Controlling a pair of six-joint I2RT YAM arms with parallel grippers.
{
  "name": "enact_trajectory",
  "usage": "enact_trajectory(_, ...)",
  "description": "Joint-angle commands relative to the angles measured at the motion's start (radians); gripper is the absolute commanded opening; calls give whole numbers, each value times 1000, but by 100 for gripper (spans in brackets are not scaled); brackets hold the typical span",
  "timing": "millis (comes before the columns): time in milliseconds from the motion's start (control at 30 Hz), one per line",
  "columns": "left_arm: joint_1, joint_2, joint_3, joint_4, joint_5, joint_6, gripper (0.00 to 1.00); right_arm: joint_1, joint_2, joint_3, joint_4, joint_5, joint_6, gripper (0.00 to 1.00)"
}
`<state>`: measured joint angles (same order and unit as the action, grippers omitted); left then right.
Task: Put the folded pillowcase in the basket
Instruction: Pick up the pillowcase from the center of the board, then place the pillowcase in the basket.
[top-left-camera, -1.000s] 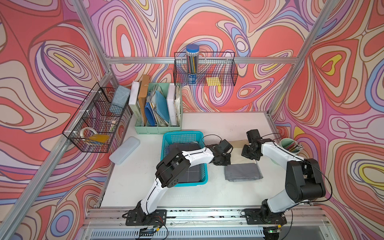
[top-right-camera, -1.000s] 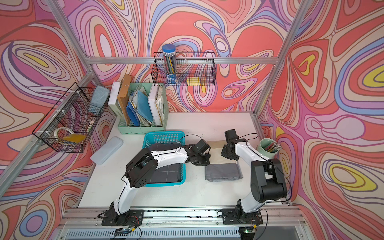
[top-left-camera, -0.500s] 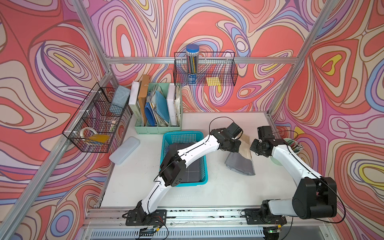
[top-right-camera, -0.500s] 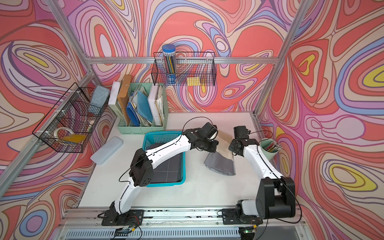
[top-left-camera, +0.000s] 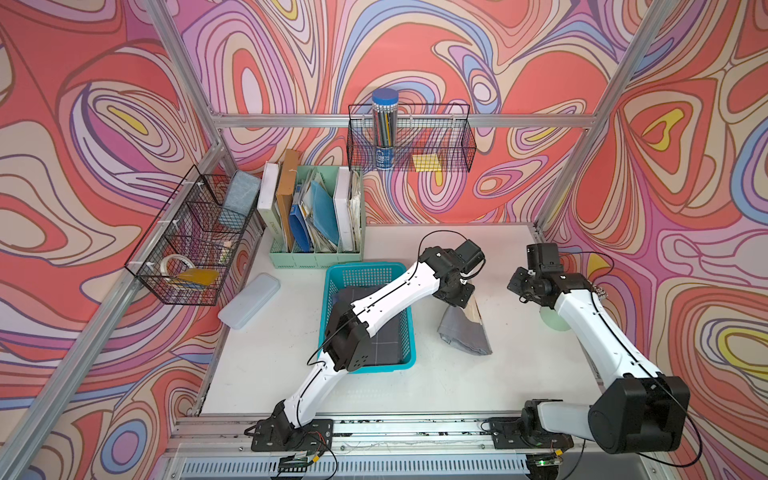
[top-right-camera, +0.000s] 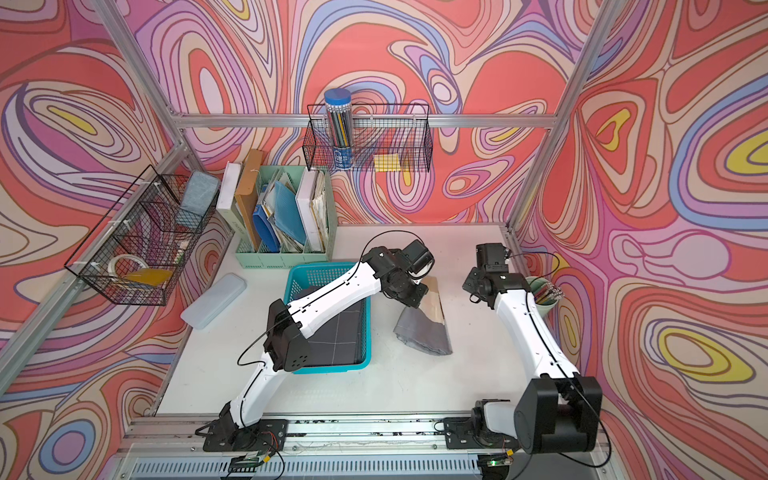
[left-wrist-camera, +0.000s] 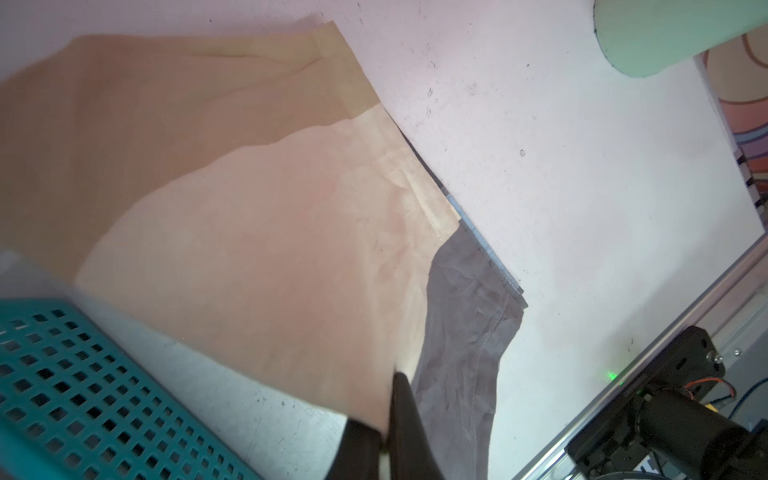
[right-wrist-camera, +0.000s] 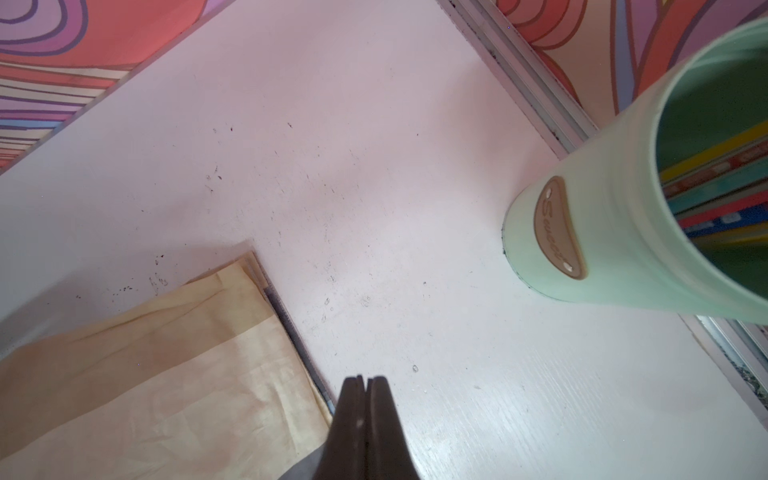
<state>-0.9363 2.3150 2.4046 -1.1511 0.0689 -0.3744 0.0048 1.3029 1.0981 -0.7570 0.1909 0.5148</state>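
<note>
One wrist view shows left end effector (left-wrist-camera: 384, 415) pinching pillowcase (left-wrist-camera: 270, 249).

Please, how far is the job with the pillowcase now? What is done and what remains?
Done: the left gripper has its jaws shut on the pillowcase, one end raised. In hand: the carry; it hangs beside the basket, not over it. Left: bring it above the basket, which holds a dark cloth, and release. The right gripper is shut and empty.
</note>
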Motion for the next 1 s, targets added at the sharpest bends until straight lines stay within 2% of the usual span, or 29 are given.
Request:
enact_trajectory(0,-2,-62,38,-130,-67,45,0,-7,-28,10,-12,-13,-14,0)
enact_trajectory(133,4,-117,46,-213,-142,58,0,-8,-36,11,-7,-28,-18,0)
enact_trajectory(233,24,-177,22,-223,-146,50,0,-7,-38,13,-4,-39,-20,0)
enact_trajectory(333,37,-227,41,-240,-99,27,0,-9,-37,13,2,-48,-20,0)
enact_trajectory(467,50,-305,23,-313,-170,-29,0,-8,-30,9,14,-83,-12,0)
enact_trajectory(500,68,-330,-12,-337,-195,-44,0,-8,-27,11,17,-95,-10,0)
enact_trajectory(567,125,-397,-128,-340,-175,-57,0,-7,-27,14,20,-111,-7,0)
enact_trajectory(733,287,-624,-571,-167,-134,-65,0,-7,-33,31,17,-132,-9,0)
enact_trajectory(867,384,-681,-826,-76,-89,-47,0,-8,-40,34,17,-139,-13,0)
enact_trajectory(967,400,-684,-938,-21,-86,-37,0,-7,-47,34,16,-143,-13,0)
